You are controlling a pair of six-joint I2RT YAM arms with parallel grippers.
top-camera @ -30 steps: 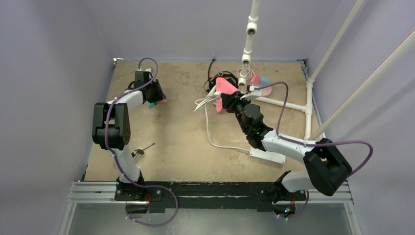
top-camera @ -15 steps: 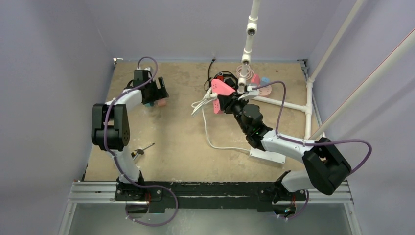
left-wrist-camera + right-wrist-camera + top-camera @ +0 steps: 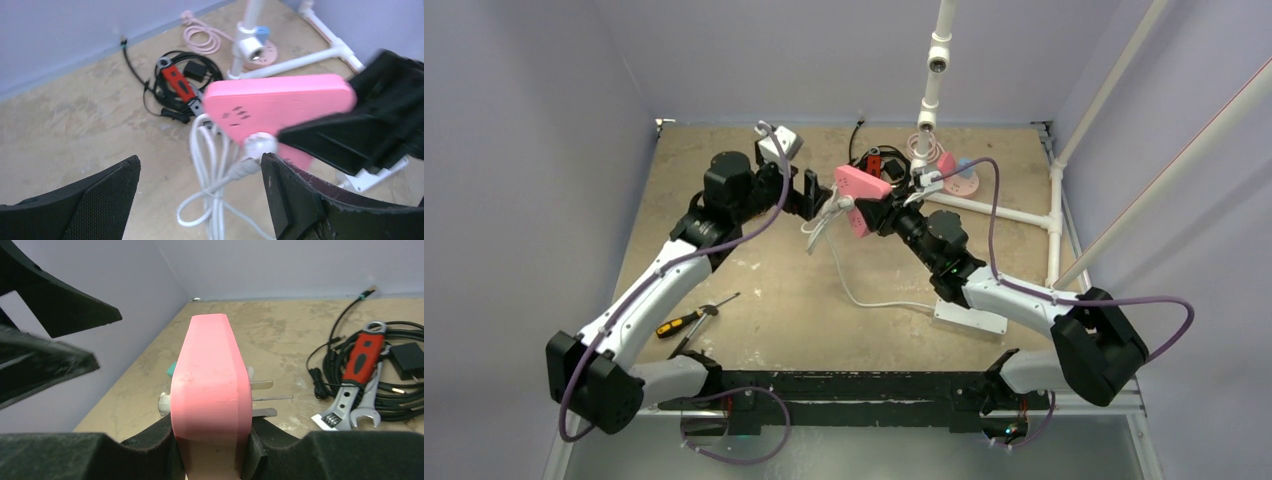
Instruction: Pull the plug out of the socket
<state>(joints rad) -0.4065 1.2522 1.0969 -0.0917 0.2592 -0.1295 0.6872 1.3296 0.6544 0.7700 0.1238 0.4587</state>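
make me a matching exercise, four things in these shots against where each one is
Things:
1. pink blocky plastic adapter
2. red-handled metal wrench
3. yellow-handled screwdriver
4. small light-blue cube plug

Places:
A. on the coiled black cable
B. on the flat round pink disc socket
C. clamped in the right tool
D. on the table beside the left arm

Pairs: 1-C, 2-A, 3-D, 4-B
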